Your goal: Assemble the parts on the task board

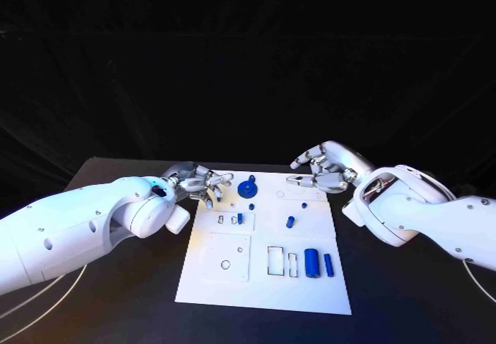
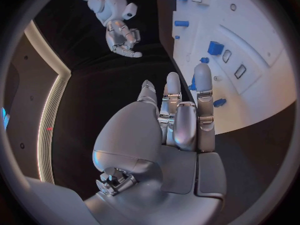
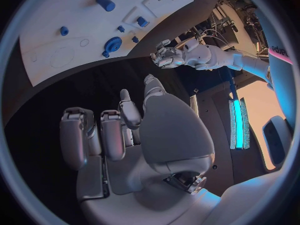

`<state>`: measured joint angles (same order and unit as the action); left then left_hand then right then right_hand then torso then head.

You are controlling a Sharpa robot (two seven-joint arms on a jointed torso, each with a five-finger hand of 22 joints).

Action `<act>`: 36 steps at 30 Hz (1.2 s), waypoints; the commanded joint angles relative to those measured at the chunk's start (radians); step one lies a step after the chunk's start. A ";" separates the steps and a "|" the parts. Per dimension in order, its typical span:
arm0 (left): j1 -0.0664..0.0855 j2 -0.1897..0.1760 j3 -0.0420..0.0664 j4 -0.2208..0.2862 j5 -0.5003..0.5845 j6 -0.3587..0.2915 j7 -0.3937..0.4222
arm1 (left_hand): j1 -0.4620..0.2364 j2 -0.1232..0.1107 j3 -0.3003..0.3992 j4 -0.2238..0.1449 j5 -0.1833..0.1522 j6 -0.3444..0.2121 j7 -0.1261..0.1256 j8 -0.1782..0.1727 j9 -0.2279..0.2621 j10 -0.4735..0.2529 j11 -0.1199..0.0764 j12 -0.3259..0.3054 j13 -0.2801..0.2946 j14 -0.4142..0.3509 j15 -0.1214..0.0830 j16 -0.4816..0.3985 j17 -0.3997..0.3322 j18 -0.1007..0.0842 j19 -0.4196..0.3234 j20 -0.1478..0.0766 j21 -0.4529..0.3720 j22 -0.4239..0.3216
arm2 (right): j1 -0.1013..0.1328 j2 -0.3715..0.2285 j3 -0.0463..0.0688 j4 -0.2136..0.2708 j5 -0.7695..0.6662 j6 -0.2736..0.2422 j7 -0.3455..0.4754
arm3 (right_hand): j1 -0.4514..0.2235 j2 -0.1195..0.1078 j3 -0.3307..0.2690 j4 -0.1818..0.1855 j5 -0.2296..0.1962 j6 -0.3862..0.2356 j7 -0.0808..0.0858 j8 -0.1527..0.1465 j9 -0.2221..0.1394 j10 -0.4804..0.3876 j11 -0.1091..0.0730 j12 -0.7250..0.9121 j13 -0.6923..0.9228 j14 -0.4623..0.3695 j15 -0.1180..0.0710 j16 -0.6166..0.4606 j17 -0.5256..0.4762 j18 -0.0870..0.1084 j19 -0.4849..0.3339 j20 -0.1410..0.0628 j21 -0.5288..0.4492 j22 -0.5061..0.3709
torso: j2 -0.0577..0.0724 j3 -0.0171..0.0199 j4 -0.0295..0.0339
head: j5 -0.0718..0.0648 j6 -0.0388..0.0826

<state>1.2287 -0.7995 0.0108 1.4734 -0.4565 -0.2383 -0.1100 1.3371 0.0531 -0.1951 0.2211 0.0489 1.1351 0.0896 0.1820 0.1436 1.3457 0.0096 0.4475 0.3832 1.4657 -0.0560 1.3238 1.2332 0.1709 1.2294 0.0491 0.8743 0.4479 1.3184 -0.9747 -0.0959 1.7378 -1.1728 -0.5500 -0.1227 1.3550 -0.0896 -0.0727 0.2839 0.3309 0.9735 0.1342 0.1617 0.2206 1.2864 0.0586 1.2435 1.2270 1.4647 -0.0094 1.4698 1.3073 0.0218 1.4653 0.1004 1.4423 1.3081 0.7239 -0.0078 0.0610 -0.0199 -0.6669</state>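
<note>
Black tabletop fills the lower part of your head view, with a dark curtain behind it. Start at the near edge of the white board [image 1: 207, 287], which lies in the centre of the frame and runs away from you.

Nearest on the board, in its lower right area, you will find two upright blue bars: a thick bar [image 1: 311, 262] and, just beside it to the right, a thin bar [image 1: 329, 264]. To their left are rectangular outlines, and further left a raised square panel with an oval hole.

Move up to the middle of the board. A small blue peg [image 1: 240, 218] stands left of centre, and a short blue pin [image 1: 290, 222] lies right of centre, well apart from it.

Near the far edge, left of centre, you will see a round blue knob [image 1: 248, 188], with a small blue stud [image 1: 251, 206] just below it.

At the far left corner of the board, the left hand [image 1: 201, 182] hovers with its fingers loosely curled and apart; it holds nothing. In the left wrist view its fingers [image 2: 202, 92] reach over the board's edge.

At the far right corner, the right hand [image 1: 323, 170] hangs with fingers partly curled, also gripping nothing.
</note>
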 commanded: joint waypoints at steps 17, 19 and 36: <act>0.076 0.202 -0.001 -0.133 -0.632 0.393 -0.558 | -0.121 -0.013 -0.065 0.070 0.003 -0.017 -0.027 0.132 0.127 -0.030 -0.019 0.595 0.625 0.040 -0.015 0.061 0.102 -0.062 0.114 -0.024 0.381 0.512 | 0.009 -0.041 -0.003 -0.002 0.212 0.021 0.021 | 0.011 0.017 -0.011 -0.008 0.072 0.007 -0.002 0.012 0.008 -0.012 -0.008 -0.020 -0.025 0.057 -0.011 -0.026 0.060 0.019 0.006 -0.012 -0.023 0.158 | -0.012 0.0055 -0.0069 | 0.018 -0.017; 0.079 0.214 -0.001 -0.142 -0.640 0.402 -0.567 | -0.124 -0.015 -0.066 0.070 0.003 -0.019 -0.027 0.134 0.129 -0.030 -0.019 0.597 0.628 0.040 -0.015 0.061 0.103 -0.063 0.114 -0.024 0.383 0.514 | 0.009 -0.041 -0.004 -0.001 0.213 0.022 0.019 | 0.011 0.017 -0.011 -0.008 0.075 0.007 -0.002 0.013 0.008 -0.015 -0.008 -0.024 -0.029 0.056 -0.011 -0.028 0.057 0.020 0.004 -0.012 -0.026 0.156 | -0.011 0.0053 -0.0072 | 0.019 -0.018; 0.084 0.290 -0.016 -0.204 -0.661 0.468 -0.584 | -0.131 -0.029 -0.059 0.069 0.003 -0.026 -0.028 0.148 0.141 -0.035 -0.019 0.603 0.638 0.040 -0.015 0.059 0.104 -0.065 0.114 -0.024 0.395 0.530 | 0.009 -0.038 -0.005 -0.002 0.214 0.027 0.009 | 0.011 0.016 -0.014 -0.007 0.081 0.005 -0.001 0.013 0.008 -0.023 -0.007 -0.034 -0.039 0.054 -0.011 -0.035 0.047 0.023 -0.002 -0.012 -0.037 0.150 | -0.012 0.0055 -0.0060 | 0.016 -0.030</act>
<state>1.3113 -0.5137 -0.0051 1.2708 -1.1047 0.1851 -0.6840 1.2124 0.0258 -0.2541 0.2926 0.0498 1.1167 0.0608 0.3234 0.2827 1.3132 -0.0077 1.0457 1.0202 1.4672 -0.0644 1.3856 1.3078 0.1170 1.3367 0.0249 1.2626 0.9769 1.3277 -1.0146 -0.1011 1.7359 -0.9590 -0.5382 -0.1100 1.3634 -0.0792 -0.0796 0.2771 0.4085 0.9789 0.1357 0.1697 0.2276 1.2683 0.0519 1.2134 1.1887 1.4682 -0.0129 1.4388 1.3078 0.0375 1.4662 0.0925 1.4092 1.3076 0.7130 -0.0030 0.0545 -0.0023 -0.6956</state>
